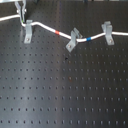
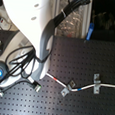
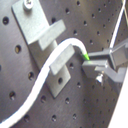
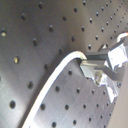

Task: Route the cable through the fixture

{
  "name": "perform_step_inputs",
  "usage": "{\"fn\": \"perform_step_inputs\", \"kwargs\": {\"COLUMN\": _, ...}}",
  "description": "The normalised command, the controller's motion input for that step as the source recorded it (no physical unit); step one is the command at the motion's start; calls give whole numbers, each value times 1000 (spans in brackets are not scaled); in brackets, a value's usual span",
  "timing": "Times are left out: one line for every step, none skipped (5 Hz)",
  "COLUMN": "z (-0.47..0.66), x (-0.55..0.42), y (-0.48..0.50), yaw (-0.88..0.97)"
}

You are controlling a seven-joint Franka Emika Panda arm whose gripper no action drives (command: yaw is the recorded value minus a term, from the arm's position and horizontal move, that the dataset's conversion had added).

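Observation:
The white cable [image 1: 45, 26] runs across the black perforated board, with a red band [image 1: 56, 32] and a blue band [image 1: 89, 37]. The fixture [image 1: 28, 31], a grey clip with an upright stem, stands at the first exterior view's left. In the first wrist view the cable [image 3: 47, 67] curves across the fixture's [image 3: 45, 40] forked top. My gripper [image 3: 92, 61] is shut on the cable at a green band [image 3: 85, 56], right beside the fixture. In the second wrist view the gripper [image 4: 94, 64] holds the cable [image 4: 55, 80] the same way. In the first exterior view the gripper [image 1: 20, 9] hangs just above and left of the fixture.
A slanted grey clip [image 1: 72, 40] and a shorter wide-topped clip [image 1: 106, 32] carry the cable further right. The white arm [image 2: 31, 26] with its dark hoses fills the second exterior view's left. The board's [image 1: 65, 90] near half holds only rows of holes.

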Motion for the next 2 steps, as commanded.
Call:
{"fn": "perform_step_inputs", "kwargs": {"z": 2, "x": -65, "y": 8, "yaw": 0}}
{"fn": "perform_step_inputs", "kwargs": {"z": 4, "x": -211, "y": 84, "yaw": 0}}
